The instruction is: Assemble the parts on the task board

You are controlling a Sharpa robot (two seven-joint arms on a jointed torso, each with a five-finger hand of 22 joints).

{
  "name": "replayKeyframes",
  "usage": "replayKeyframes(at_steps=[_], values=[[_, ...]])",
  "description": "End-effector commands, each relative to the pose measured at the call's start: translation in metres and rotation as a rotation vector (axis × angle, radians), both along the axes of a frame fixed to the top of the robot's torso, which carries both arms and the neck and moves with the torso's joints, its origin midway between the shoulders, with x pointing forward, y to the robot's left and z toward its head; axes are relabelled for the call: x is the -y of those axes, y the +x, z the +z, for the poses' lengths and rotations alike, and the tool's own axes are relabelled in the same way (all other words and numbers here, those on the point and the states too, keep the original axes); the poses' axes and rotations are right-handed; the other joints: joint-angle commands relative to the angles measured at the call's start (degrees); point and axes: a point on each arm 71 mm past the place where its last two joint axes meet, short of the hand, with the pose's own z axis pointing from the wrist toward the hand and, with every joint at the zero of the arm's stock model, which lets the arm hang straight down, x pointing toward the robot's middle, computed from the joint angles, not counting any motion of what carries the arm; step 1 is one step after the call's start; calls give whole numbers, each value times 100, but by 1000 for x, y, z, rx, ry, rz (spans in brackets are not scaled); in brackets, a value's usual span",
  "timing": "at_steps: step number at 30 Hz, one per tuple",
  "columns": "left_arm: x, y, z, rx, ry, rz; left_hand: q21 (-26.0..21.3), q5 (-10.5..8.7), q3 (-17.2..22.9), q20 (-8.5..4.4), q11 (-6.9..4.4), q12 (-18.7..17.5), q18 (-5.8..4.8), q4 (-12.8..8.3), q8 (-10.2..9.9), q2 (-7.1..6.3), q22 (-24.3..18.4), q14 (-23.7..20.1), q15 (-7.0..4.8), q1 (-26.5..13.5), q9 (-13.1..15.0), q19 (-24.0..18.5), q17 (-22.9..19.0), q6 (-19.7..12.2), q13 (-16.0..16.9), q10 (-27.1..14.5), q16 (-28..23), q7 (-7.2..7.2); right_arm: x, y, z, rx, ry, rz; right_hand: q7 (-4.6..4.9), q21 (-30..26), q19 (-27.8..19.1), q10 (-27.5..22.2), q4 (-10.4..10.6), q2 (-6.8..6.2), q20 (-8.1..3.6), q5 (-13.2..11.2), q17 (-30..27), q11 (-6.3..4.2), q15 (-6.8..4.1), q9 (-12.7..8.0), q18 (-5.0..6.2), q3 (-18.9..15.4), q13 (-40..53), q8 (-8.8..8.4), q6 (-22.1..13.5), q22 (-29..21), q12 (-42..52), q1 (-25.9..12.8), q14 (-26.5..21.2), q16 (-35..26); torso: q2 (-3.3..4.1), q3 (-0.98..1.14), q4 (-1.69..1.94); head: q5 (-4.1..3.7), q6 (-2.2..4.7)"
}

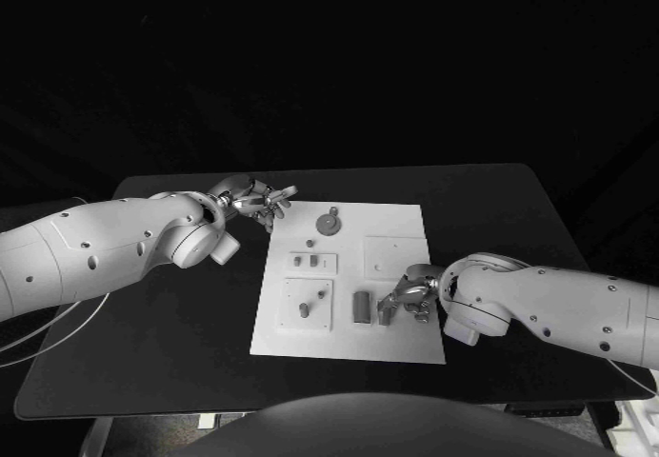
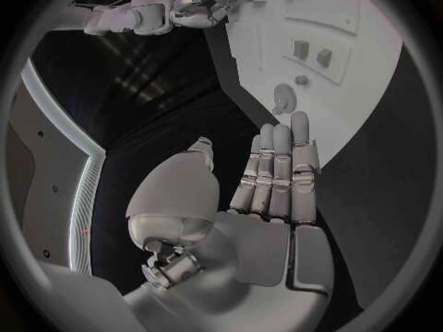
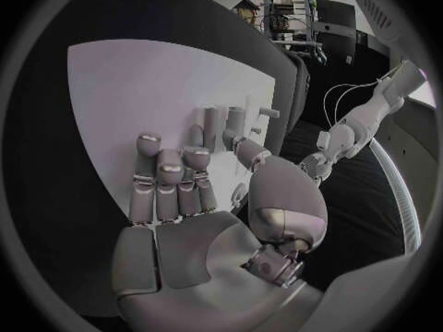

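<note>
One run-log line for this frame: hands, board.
left hand: open, off board's far-left corner | right hand: open, over task board near side | parts: on board

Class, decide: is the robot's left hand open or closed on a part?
Open. The left hand shows a bare palm with fingers extended side by side, holding nothing, beside the task board.

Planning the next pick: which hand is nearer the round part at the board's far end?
Left. The left hand hovers just beside the round part, off the task board's far corner; the right hand is over its near end.
</note>
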Motion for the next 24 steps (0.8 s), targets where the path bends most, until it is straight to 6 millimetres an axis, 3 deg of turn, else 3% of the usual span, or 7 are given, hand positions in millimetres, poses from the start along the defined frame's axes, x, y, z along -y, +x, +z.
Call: replayKeyframes(at_steps=[1,24], values=[[2,0,1,-1,-4,-15,-24,-28,32,-36,-11,24,240,1,26,-25,6,-44,10,-51,-7,-20,7,-6,-10,-34,15,25,-1,-1,0,4,5,21,25,-29,7,-18,31,-69,-38,-65,-6,28,-29,-3,48,7,9,-34,-10,5,-11,10,-5,11,0,-3,0,4,0],[2,0,0,-2,-3,-15,-26,-28,35,-35,-11,27,241,1,30,-25,10,-44,10,-50,-8,-19,8,-9,-12,-36,16,25,-2,-1,0,6,12,22,25,-31,6,-21,98,-103,-40,-105,-6,29,-31,0,49,19,10,-34,-14,4,-12,-2,-5,10,0,-2,1,11,0]])
